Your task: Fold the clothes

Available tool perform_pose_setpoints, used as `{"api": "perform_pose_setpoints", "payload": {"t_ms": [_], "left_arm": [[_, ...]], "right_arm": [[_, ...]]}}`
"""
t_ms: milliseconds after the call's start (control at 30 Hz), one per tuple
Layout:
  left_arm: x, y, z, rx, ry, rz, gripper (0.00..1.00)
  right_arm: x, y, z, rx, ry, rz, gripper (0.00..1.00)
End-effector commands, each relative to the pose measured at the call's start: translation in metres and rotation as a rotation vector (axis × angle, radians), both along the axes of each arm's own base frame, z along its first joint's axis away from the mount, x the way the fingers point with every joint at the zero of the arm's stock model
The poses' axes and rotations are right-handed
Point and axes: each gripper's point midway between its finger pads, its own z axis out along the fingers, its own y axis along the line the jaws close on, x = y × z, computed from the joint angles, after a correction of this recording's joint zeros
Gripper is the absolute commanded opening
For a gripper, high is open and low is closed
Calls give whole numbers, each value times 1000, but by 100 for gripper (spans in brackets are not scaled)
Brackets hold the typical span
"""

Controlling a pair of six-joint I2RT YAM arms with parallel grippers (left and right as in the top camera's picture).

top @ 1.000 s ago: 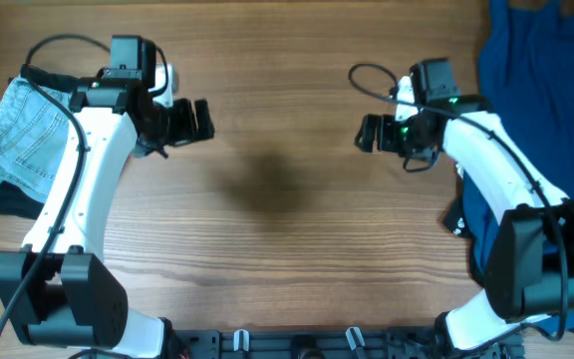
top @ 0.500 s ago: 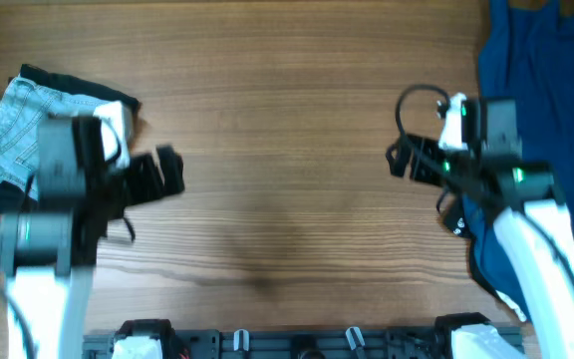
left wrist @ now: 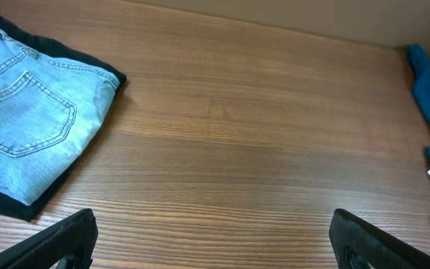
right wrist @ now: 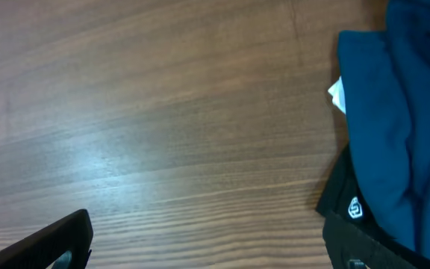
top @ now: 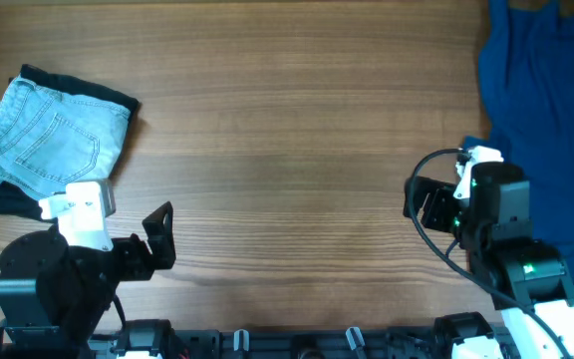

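Note:
The pale light-blue denim shorts (top: 48,138) lie folded at the table's left, on top of a black garment (top: 78,85). They also show in the left wrist view (left wrist: 28,119), back pocket up. My left gripper (top: 157,237) is open and empty near the front edge, well to the right of and below the shorts; its fingers show wide apart in its wrist view (left wrist: 215,239). My right gripper (top: 419,204) is open and empty at the front right, with its fingers wide apart in its wrist view (right wrist: 207,239).
A plain dark blue cloth (top: 541,120) covers the right side of the table; it also shows in the right wrist view (right wrist: 394,127) with a white tag. A black cloth with a small logo (right wrist: 353,209) lies under its edge. Bare wooden tabletop (top: 287,150) lies between.
Both arms have pulled back from the middle of the table toward the front edge. The shorts, partly hidden by the left arm before, now lie in full view.

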Motion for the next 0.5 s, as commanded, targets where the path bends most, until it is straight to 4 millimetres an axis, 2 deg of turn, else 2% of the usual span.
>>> {"api": "perform_pose_setpoints", "payload": {"t_ms": [0,167,267,467], "left_arm": [[0,-2,-2,8,3,-21,100],[0,-2,-2,8,3,-21,100],[0,-2,-2,8,3,-20,100],[0,-2,-2,8,3,-20,100]], "right_arm": [[-2,1,-11,1,41,-4,100],[-4,16,-15,70,73,49,100],[-1,5,-20,14,84,10,100],[26,11,-6,0,-28,60,100]]}}
